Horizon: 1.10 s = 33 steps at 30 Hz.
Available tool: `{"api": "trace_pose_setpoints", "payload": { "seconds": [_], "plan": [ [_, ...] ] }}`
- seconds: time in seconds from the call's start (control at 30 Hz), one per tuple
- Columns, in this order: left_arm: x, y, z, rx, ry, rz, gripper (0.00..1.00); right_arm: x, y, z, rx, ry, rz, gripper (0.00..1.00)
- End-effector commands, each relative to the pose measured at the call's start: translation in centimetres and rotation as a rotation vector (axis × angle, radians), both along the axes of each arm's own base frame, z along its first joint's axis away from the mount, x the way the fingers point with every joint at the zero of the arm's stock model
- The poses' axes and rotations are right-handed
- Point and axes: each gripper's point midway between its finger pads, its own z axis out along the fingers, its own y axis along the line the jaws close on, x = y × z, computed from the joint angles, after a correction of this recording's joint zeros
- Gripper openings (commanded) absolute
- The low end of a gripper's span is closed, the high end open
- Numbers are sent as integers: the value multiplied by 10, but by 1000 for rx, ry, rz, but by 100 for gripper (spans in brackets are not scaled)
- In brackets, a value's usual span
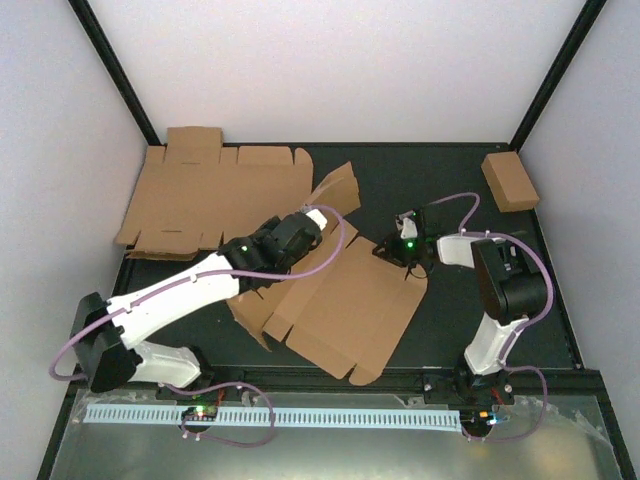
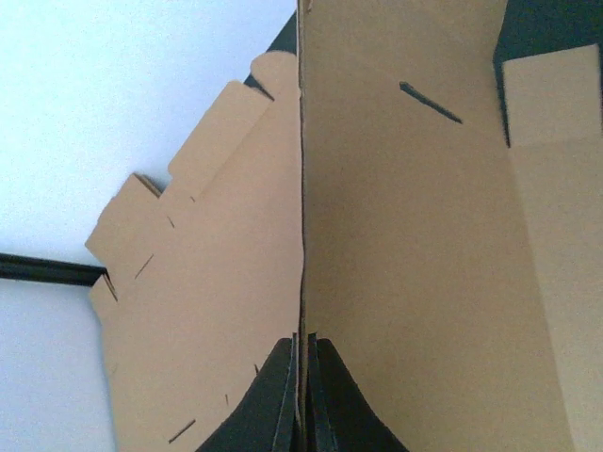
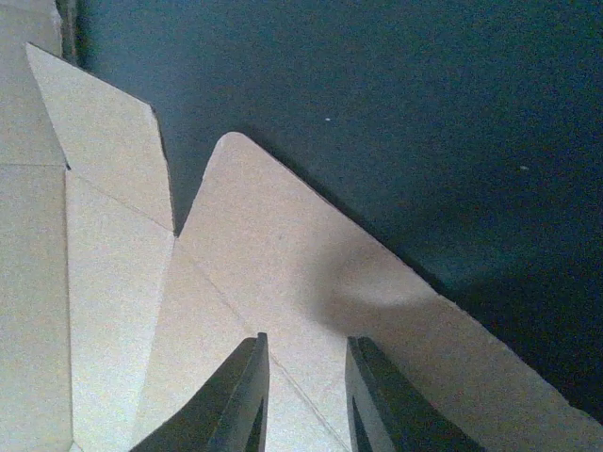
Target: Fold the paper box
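Note:
The paper box [image 1: 350, 310] is a flat brown cardboard blank lying in the middle of the dark table, with one panel raised at its far left end. My left gripper [image 1: 318, 222] is shut on the edge of that raised panel. In the left wrist view the gripper [image 2: 303, 344] pinches the thin cardboard edge [image 2: 302, 188], and a brown panel [image 2: 415, 245] fills the right side. My right gripper [image 1: 392, 248] is open at the blank's far right corner. In the right wrist view the gripper [image 3: 306, 348] hovers over a rounded flap [image 3: 273, 235].
A second flat cardboard blank [image 1: 215, 195] lies at the back left against the wall; it also shows in the left wrist view [image 2: 207, 273]. A small closed brown box [image 1: 510, 180] sits at the back right. White walls enclose the table on three sides.

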Motion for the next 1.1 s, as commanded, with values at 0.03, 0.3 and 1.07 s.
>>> {"api": "trace_pose_setpoints", "payload": {
  "seconds": [0.03, 0.3, 1.07],
  "plan": [
    [-10, -14, 27, -52, -99, -88, 2, 18, 8, 8, 38, -51, 19, 27],
    [-14, -25, 13, 24, -101, -106, 1, 40, 14, -1, 81, 13, -66, 23],
    [-8, -25, 4, 64, -100, -61, 2, 77, 36, 14, 272, 12, -135, 2]
  ]
}}
